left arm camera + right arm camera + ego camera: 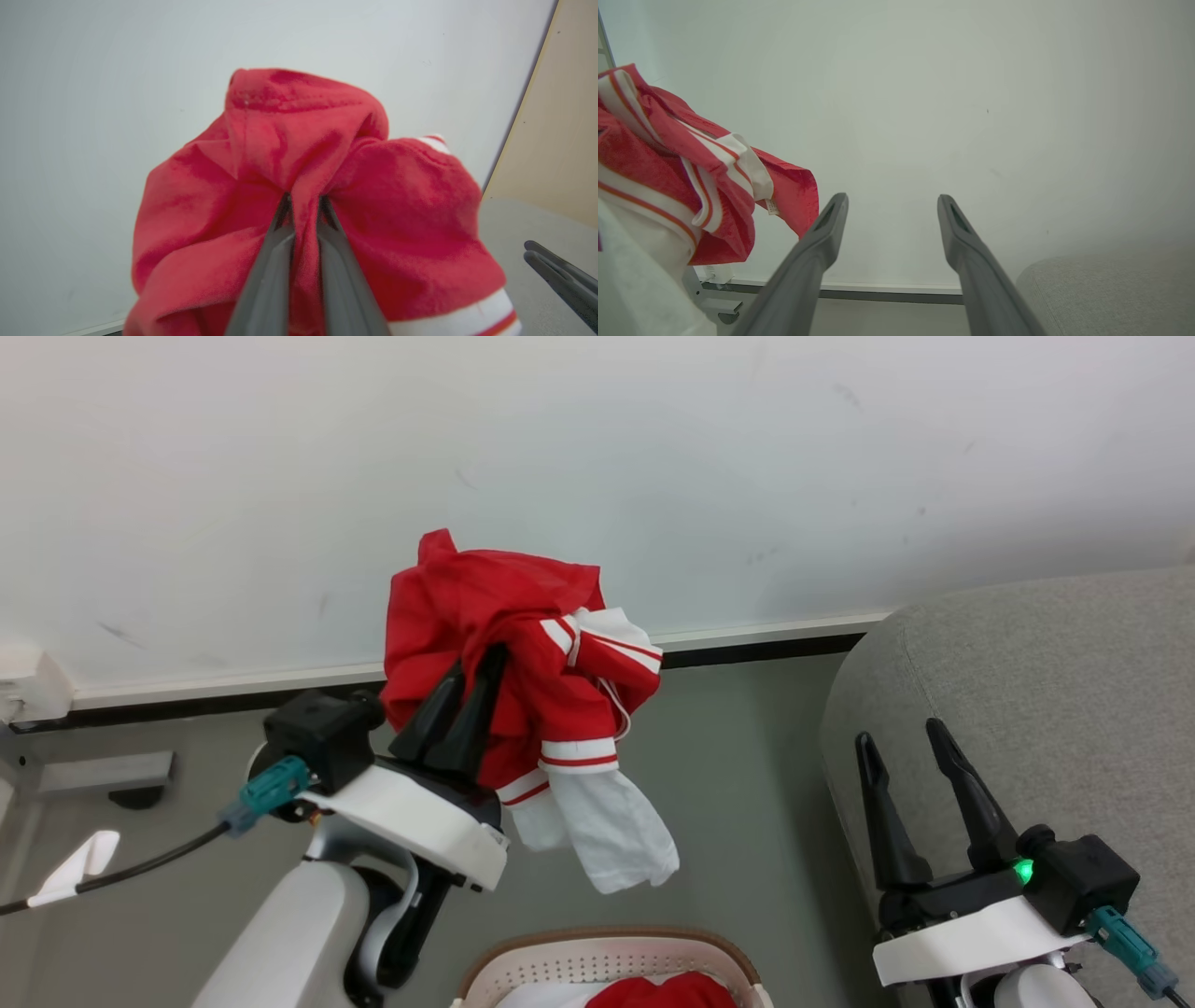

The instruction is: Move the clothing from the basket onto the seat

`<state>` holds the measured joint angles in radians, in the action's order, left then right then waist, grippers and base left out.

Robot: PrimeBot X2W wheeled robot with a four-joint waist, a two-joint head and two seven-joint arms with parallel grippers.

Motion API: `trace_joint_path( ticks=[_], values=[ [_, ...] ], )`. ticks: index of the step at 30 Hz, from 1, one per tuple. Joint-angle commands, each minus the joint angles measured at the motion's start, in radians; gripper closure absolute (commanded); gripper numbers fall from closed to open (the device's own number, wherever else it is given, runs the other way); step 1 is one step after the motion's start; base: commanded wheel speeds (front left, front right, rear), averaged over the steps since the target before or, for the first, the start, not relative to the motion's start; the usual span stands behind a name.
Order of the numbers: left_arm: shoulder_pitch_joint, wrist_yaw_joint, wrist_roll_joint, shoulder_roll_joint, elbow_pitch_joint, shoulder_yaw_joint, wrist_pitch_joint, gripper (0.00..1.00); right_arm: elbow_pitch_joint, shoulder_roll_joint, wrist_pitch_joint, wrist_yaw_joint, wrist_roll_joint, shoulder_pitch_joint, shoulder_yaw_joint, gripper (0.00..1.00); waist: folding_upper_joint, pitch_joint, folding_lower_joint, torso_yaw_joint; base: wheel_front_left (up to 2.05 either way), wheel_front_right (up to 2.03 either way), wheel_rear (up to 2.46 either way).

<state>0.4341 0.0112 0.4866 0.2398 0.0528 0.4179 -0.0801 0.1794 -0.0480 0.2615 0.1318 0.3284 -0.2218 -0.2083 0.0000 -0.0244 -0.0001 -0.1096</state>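
My left gripper (pixel 473 674) is shut on a bunched red garment (pixel 495 607) with white sleeves and striped cuffs, held up in the air over the floor, left of the seat. In the left wrist view the red fabric (pixel 299 177) is pinched between the left gripper (pixel 303 200) fingers. The garment (pixel 668 158) also hangs at the left of the right wrist view. My right gripper (pixel 904 732) stands open and empty over the grey seat (pixel 1046 672); its fingers (pixel 817 242) are spread wide. The white basket (pixel 607 961) sits at the bottom edge with more red clothing (pixel 667 991) inside.
A pale wall (pixel 597 448) with a dark baseboard (pixel 766 651) runs behind. Grey floor (pixel 738 784) lies between the basket and the seat. A grey bracket (pixel 103 770) and a black cable (pixel 140 868) are at the left.
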Motion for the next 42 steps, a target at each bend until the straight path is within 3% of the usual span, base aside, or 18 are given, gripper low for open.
trace_joint_path(
  ticks=[1,11,28,42],
  values=[
    [-0.003,0.006,0.011,0.007,-0.01,-0.004,0.006,1.0,-0.005,-0.002,0.003,-0.002,0.009,0.002,-0.004,0.0,0.0,-0.004,0.0001,-0.002,0.0,0.0,0.0],
    [-0.004,0.014,0.021,0.017,-0.04,-0.01,0.015,1.0,-0.032,-0.003,0.003,-0.002,-0.001,-0.022,-0.085,0.0,0.0,-0.038,0.0001,-0.006,0.0,0.0,0.0],
    [0.027,0.0,0.03,0.012,0.013,0.011,0.018,1.0,-0.054,-0.117,0.003,-0.002,0.089,-0.09,-0.47,0.0,0.0,-0.053,0.0001,0.017,0.0,0.0,0.0],
    [-0.002,-0.03,0.044,-0.037,0.039,0.089,0.029,1.0,0.157,-0.05,0.003,-0.002,0.068,-0.24,-0.542,0.0,0.0,-0.024,0.0001,0.089,0.0,0.0,0.0]
  ],
)
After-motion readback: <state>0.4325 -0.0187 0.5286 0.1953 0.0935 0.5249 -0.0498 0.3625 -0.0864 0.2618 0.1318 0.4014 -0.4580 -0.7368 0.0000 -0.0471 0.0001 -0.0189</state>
